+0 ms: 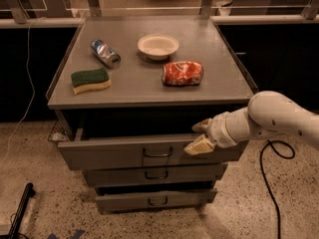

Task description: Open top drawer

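The top drawer (109, 156), a wide grey sheet-metal drawer with the tallest front of the three, sits at the near face of the cabinet, just under the worktop (134, 86). It stands pulled out towards us by a good part of its travel, with a dark gap open behind its front. We judge the task mostly done. What may be left is a little more pull and letting go.

The white arm's tan pincer (200, 136) is at the right part of the drawer front, right of the small dark loop handle (158, 152) and not on it. Its fingers (199, 146) are spread apart, one above the front's top edge and one against its face. We cannot tell whether they pinch that edge.

The two narrower grey drawers below, middle (114, 177) and bottom (119, 202), look closed or nearly so.

The worktop is matt grey metal with a low raised rim. On it lie:
- a dented blue and silver can (105, 53) on its side at the far left
- a shallow white round bowl (158, 46) at the far middle
- a crumpled, glossy red-orange can (182, 73) towards the right
- a soft green and yellow sponge (90, 79) with wavy sides at the near left

The floor is speckled stone.
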`<action>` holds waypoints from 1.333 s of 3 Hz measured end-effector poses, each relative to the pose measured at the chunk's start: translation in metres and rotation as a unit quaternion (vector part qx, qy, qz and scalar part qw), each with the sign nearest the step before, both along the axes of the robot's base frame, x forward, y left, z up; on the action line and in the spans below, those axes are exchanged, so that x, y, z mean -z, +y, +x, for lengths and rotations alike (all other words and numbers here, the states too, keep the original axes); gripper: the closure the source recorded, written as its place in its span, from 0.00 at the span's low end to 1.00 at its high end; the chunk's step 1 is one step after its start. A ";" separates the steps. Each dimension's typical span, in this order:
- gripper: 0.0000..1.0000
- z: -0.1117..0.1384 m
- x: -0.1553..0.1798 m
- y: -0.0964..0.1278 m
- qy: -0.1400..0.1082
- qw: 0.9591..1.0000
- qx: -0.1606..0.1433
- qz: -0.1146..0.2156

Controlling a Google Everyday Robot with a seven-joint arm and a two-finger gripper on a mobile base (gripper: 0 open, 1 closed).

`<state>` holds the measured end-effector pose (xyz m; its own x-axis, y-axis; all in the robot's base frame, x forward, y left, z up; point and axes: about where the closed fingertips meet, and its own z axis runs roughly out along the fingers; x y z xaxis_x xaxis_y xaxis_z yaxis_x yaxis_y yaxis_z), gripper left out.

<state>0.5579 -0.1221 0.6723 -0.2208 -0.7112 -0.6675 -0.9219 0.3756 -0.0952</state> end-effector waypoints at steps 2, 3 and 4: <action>0.81 -0.008 0.004 -0.001 0.004 1.000 -0.002 0.006; 1.00 -0.044 -0.002 0.010 0.002 0.999 -0.018 0.028; 1.00 -0.052 -0.003 0.008 0.004 0.999 -0.022 0.031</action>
<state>0.5057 -0.1137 0.6758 -0.1953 -0.6778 -0.7088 -0.9381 0.3400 -0.0666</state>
